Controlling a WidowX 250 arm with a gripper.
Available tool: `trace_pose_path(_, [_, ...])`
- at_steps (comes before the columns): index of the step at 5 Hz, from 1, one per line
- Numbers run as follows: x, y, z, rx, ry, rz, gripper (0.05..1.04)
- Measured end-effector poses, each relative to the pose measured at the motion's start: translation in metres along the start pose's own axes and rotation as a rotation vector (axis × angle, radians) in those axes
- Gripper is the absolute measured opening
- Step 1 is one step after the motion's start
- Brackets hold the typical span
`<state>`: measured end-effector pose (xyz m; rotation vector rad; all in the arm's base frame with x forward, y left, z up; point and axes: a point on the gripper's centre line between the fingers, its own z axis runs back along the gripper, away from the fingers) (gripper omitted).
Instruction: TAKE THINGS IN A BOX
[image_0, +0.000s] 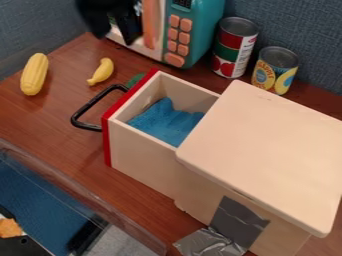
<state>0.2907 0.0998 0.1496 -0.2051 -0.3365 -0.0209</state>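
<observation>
At the lower left, the brown table (67, 150) ends at a clear raised edge, with blue material showing beyond it and a small orange-brown piece (9, 228) sitting at the picture's edge. Above it, the yellow corn (34, 74) is lying lengthwise on the tabletop, and to its right the yellow banana (101, 72) is lying well apart from the box. The black gripper (99, 22) is hanging at the top edge, by the left part of the teal and white toy microwave (194, 32); I cannot tell whether its jaws are open or closed, or gripping anything. A black handle (81, 111) is jutting leftward from the red front (131, 97) of the open drawer, and a green item (135, 79) is peeking out behind that front. Inside the drawer (143, 155), the blue cloth (167, 121) is lying crumpled. The drawer is sticking out from the pale wooden box (267, 150), whose flat top is slanting toward the right, while silver-grey tape (237, 222) is clinging to its near side. Behind the box, the red-and-green can (234, 47) is standing upright, and the yellow-labelled can (274, 70) is standing just beside it, to the right.
</observation>
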Motion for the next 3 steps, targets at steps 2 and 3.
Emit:
trace_pose_path(2, [-0.035,0.01,0.055,0.062,0.061,0.122,0.999])
trace_pose_path(3, [-0.051,0.019,0.069,0.096,0.12,0.173,1.0])
